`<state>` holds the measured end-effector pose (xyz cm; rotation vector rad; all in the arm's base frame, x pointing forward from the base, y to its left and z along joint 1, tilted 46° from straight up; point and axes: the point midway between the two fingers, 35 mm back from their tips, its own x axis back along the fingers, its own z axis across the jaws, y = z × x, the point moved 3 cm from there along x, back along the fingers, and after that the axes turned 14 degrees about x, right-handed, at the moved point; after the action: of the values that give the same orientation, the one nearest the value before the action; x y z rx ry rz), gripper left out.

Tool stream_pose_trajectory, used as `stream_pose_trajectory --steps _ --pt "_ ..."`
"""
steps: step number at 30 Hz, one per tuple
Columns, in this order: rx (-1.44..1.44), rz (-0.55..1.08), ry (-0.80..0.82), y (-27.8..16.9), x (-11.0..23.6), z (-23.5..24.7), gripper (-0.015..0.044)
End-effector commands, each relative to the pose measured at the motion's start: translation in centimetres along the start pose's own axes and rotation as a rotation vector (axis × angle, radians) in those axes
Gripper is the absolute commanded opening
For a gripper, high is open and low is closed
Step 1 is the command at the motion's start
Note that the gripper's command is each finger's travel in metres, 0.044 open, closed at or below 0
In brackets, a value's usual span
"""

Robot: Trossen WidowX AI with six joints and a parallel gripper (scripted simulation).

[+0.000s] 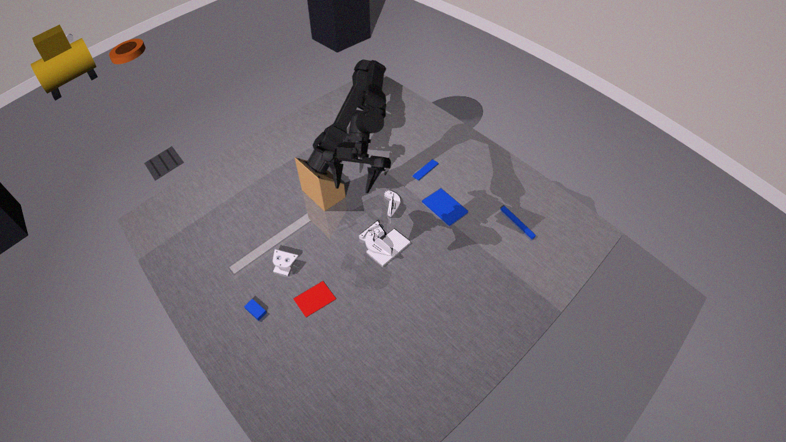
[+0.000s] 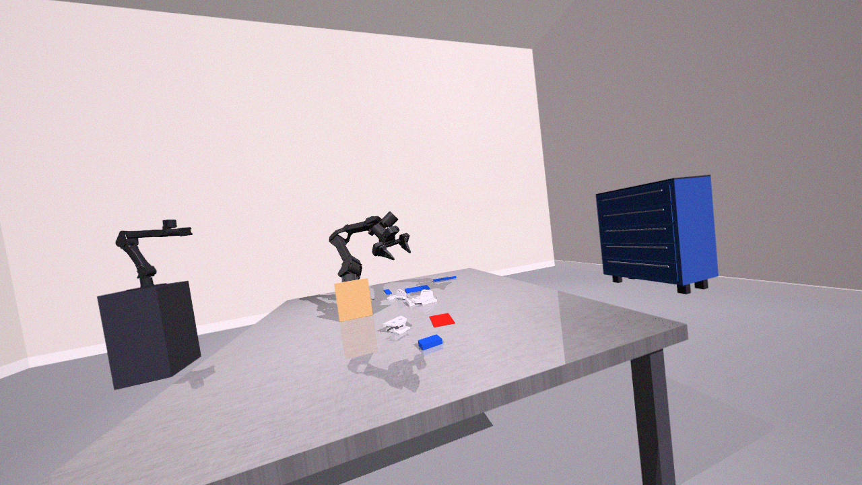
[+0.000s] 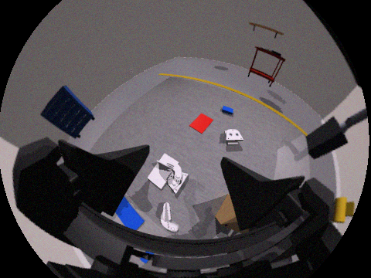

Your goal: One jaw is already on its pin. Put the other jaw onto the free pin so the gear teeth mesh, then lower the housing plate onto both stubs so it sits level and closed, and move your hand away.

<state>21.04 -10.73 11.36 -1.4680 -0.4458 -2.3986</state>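
My gripper (image 1: pixel 352 189) (image 2: pixel 401 255) (image 3: pixel 185 154) is open and empty, held above the table near the loose jaw. The loose jaw (image 1: pixel 393 204) (image 3: pixel 166 212), white and curved, lies on the table on the arm's side of the base. The white base (image 1: pixel 398 240) (image 3: pixel 157 177) carries the other jaw (image 1: pixel 378 244) (image 3: pixel 177 170), which reaches across it. The free pin is too small to make out. The white housing plate (image 1: pixel 284 256) (image 2: pixel 396 322) (image 3: pixel 233 134), with two round holes, sits tilted on a small foot, apart from the base.
A tan block (image 1: pixel 324 189) (image 2: pixel 353 300) (image 3: pixel 228 211) stands by the arm's base. A red rectangle (image 1: pixel 314 299) (image 2: pixel 442 320) (image 3: pixel 201 123) and a small blue block (image 1: pixel 255 309) (image 2: pixel 430 342) (image 3: pixel 227 110) lie beyond the housing plate. A blue rectangle (image 1: pixel 445 206) and two blue bars (image 1: pixel 425 169) (image 1: pixel 517 222) lie beside the jaws.
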Motion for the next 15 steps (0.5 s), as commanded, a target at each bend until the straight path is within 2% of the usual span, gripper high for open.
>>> stream_pose_trajectory --steps 1,15 --pt "0.049 0.083 0.031 -1.3 -0.4 1.5 0.044" --pt "0.165 0.344 0.097 -6.1 -1.2 5.0 0.044"
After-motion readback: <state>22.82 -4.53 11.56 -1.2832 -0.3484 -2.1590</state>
